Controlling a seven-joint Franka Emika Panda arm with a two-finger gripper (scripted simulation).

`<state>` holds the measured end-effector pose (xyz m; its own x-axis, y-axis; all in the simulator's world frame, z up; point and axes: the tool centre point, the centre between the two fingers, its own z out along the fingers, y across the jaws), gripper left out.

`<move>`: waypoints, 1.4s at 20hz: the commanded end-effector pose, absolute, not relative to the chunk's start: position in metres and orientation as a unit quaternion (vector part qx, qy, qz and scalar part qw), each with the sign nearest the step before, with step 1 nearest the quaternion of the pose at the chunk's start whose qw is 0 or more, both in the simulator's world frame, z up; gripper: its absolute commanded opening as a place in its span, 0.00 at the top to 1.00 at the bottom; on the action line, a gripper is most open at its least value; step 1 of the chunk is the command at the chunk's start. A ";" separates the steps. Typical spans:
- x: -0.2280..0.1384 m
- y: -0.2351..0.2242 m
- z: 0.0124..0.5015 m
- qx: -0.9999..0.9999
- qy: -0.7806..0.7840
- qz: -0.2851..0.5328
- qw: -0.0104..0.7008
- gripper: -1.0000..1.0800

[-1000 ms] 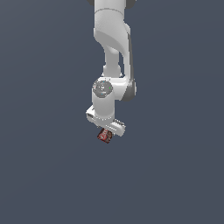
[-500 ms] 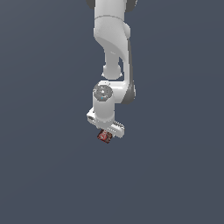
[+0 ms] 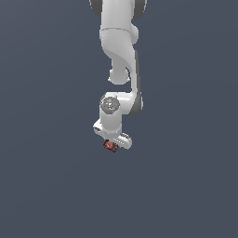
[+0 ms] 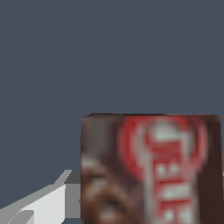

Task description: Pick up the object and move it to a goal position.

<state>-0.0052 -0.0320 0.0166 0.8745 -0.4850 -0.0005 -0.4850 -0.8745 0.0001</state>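
Note:
The object [image 3: 109,146] is a small dark red and brown box, seen under the white gripper [image 3: 112,143] in the middle of the exterior view. The gripper is open around it, and the box rests on the grey floor. Part of the box is hidden by the hand there. In the wrist view the box [image 4: 148,170] is very close and blurred, with a red and pale printed mark on its top. One pale grey finger [image 4: 41,203] shows beside it.
The white arm [image 3: 122,51] reaches down from the top of the exterior view. An even grey surface [image 3: 46,186] lies all around, with no other objects in view.
The gripper, not yet holding the box, has moved slightly down in the exterior view. The grip has not closed.

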 end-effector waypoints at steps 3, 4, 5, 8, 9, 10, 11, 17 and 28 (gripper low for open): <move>-0.005 -0.032 0.016 -0.968 0.251 0.000 0.000 1.00; -0.005 -0.032 0.016 -0.968 0.251 0.000 0.000 1.00; -0.005 -0.032 0.016 -0.968 0.251 0.000 0.000 1.00; -0.005 -0.032 0.016 -0.968 0.251 0.000 0.000 1.00; -0.005 -0.032 0.016 -0.968 0.251 0.000 0.000 1.00; -0.005 -0.032 0.017 -0.968 0.250 0.000 0.000 1.00; -0.005 -0.032 0.017 -0.968 0.250 0.000 0.000 1.00; -0.004 -0.031 0.032 -0.968 0.250 0.000 0.000 1.00; 0.003 -0.024 0.119 -0.968 0.251 0.000 0.000 1.00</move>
<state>0.0016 -0.0254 0.1032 0.8744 -0.4853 -0.0003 -0.4853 -0.8744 -0.0003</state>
